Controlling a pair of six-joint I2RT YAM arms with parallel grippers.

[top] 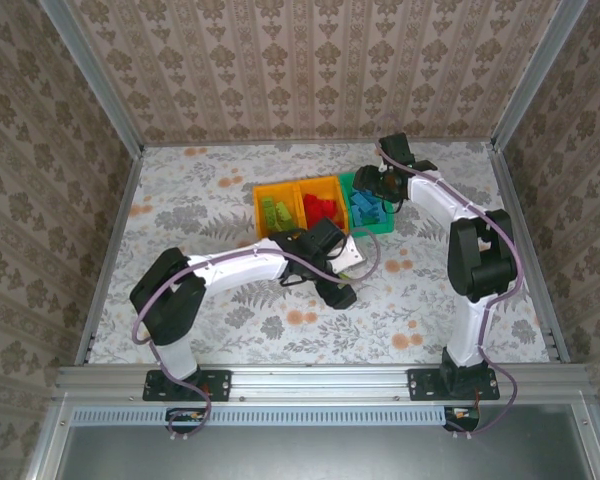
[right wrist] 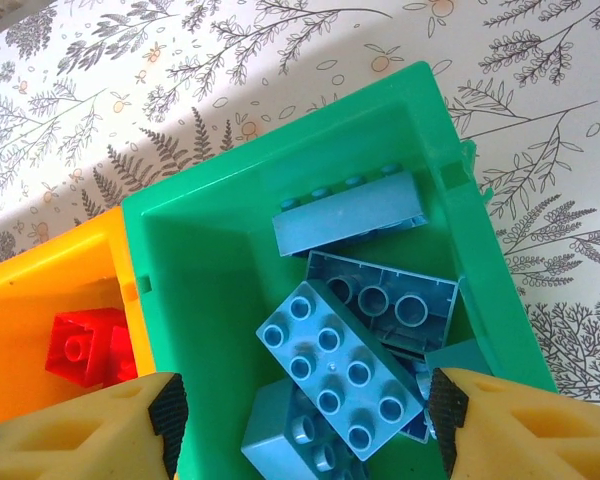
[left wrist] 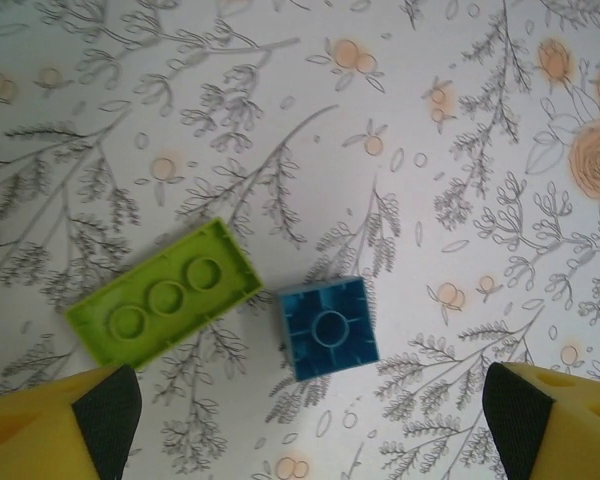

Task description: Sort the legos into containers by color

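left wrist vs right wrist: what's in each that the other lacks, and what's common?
Left wrist: two loose bricks lying studs-down on the table, a lime green brick and a smaller blue brick beside it, with the left claw open above them.

Right wrist: the green bin holding a pile of blue bricks, next to an orange bin with a red brick inside. The right claw is open over the green bin.

Both: the floral table cover, and yellow fingers with dark pads spread wide, gripping nothing.
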